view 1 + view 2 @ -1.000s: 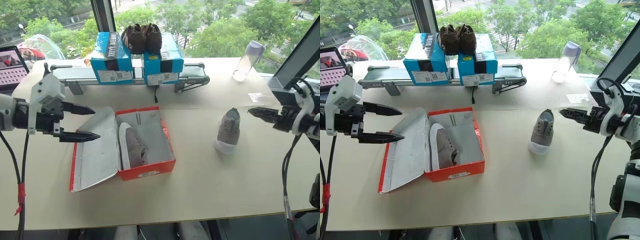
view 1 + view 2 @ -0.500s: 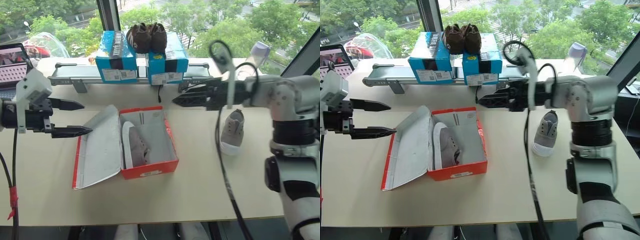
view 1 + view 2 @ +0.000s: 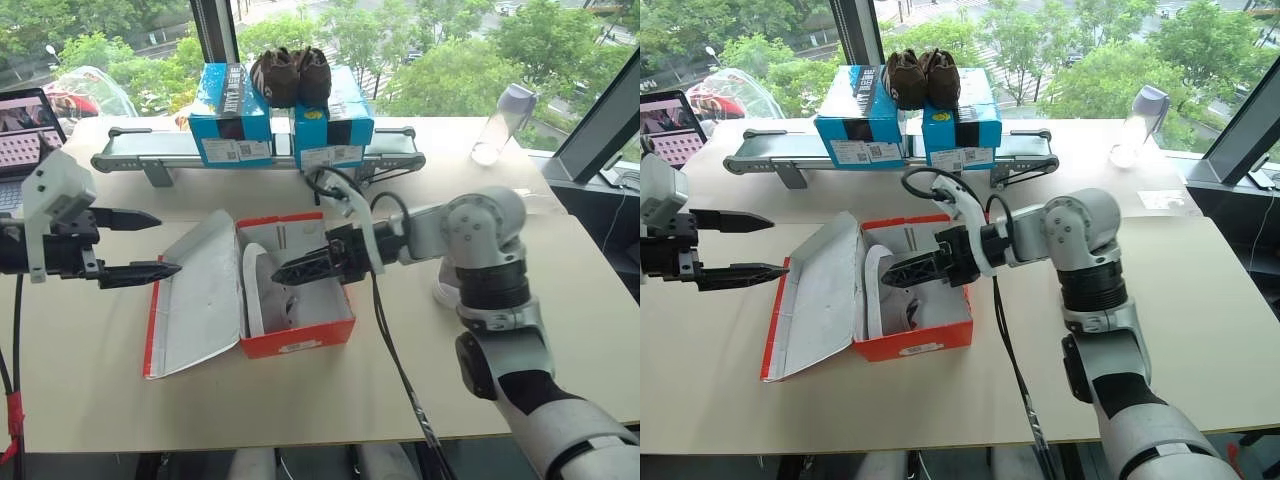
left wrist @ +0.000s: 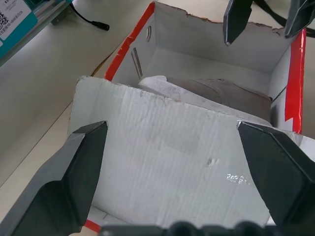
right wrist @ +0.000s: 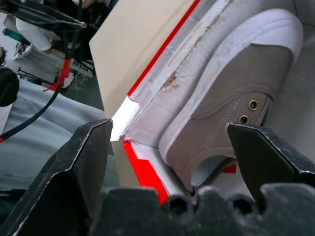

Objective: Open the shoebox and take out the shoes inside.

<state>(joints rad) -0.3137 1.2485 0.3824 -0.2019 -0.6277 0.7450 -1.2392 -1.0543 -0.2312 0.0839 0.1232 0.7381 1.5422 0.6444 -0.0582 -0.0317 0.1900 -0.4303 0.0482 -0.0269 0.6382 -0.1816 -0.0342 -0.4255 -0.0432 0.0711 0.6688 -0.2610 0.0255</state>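
— While spread wide over the shoebox (image 3: 300, 345), right end effector (image 3: 283, 273): gripping anything?
— Nothing; poised above one shoe (image 3: 275, 300) inside, lid flat on desk (image 3: 400, 385). Left end effector (image 3: 150, 243) wide, empty, beside lid.

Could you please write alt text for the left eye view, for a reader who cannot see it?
The right pincer, open, reaches into the open red shoebox above a grey sneaker lying on its side. The left pincer hovers open beside the folded-back lid.
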